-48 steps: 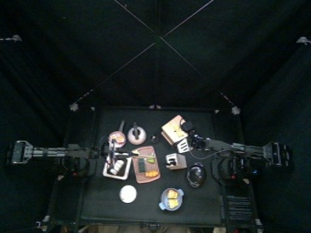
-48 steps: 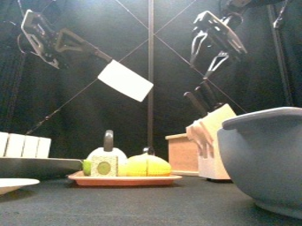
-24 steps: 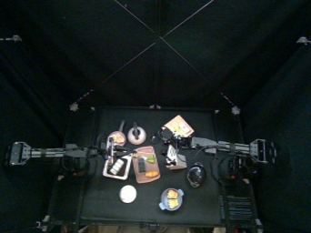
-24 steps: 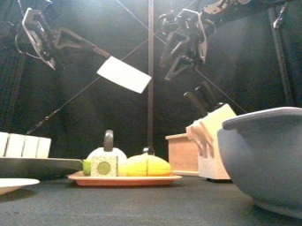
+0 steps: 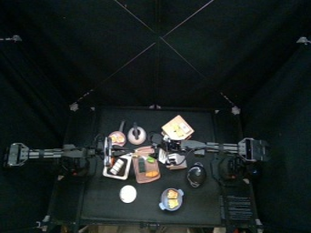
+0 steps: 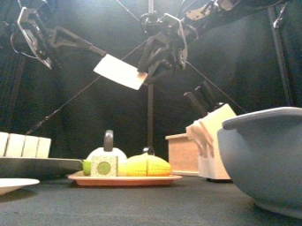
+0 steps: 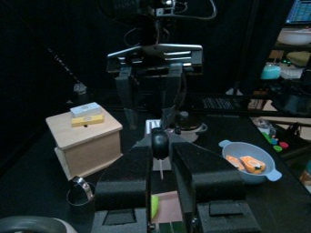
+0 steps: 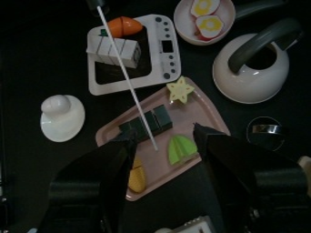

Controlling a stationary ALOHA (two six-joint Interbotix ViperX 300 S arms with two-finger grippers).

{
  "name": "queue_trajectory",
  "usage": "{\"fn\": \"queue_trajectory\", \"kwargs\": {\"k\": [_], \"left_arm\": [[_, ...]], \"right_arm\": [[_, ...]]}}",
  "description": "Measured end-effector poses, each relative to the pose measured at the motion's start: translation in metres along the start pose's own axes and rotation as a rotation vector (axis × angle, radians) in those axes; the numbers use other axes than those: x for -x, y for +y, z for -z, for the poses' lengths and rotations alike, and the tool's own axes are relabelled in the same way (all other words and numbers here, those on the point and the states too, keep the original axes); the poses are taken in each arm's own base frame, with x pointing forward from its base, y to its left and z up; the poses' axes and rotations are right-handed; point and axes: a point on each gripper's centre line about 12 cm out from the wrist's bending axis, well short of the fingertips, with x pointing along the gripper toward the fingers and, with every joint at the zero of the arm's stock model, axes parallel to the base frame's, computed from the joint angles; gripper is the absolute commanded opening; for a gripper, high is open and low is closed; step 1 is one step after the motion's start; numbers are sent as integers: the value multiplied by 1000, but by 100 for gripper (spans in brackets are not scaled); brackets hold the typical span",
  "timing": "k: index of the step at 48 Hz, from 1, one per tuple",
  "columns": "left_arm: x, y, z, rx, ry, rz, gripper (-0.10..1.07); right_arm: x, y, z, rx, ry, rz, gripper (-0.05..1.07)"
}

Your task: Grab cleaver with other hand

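Observation:
The cleaver (image 6: 122,72) hangs high over the table, its pale blade tilted down to the right. My left gripper (image 6: 44,41) is shut on its dark handle at the upper left. The right gripper (image 6: 160,55) is open, right beside the blade's far end; whether it touches is unclear. From the left wrist, the cleaver (image 7: 157,150) shows edge-on between my own jaws, with the right gripper (image 7: 155,77) facing it, fingers spread. In the right wrist view the cleaver (image 8: 127,82) is a thin white line running up from between the open right gripper (image 8: 166,146).
Below stand a pink tray (image 8: 195,102) with food pieces, a white kettle (image 8: 255,68), a scale (image 8: 166,47) carrying food and a bowl of eggs (image 8: 205,16). A wooden knife block (image 6: 207,132) and a large grey bowl (image 6: 266,150) stand near the front right.
The right arm has swung left across the middle, from the upper right to the cleaver's blade, jaws still open. The left gripper keeps its hold; the blade has risen slightly.

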Motion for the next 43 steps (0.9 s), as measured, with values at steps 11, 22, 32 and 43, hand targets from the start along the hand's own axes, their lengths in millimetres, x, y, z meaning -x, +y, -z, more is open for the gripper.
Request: {"fn": "queue_trajectory", "kwargs": {"k": [11, 22, 32, 43], "left_arm": [[1, 0, 3, -6, 8, 3, 48], [2, -4, 6, -68, 20, 32, 48], [4, -1, 10, -65, 35, 21, 48], [12, 1, 31, -26, 98, -4, 48]], "right_arm": [[-6, 0, 0, 3, 12, 3, 71], [-11, 0, 2, 14, 19, 6, 48], [-12, 1, 2, 36, 25, 10, 34], [-12, 8, 4, 120, 25, 27, 30]]}}
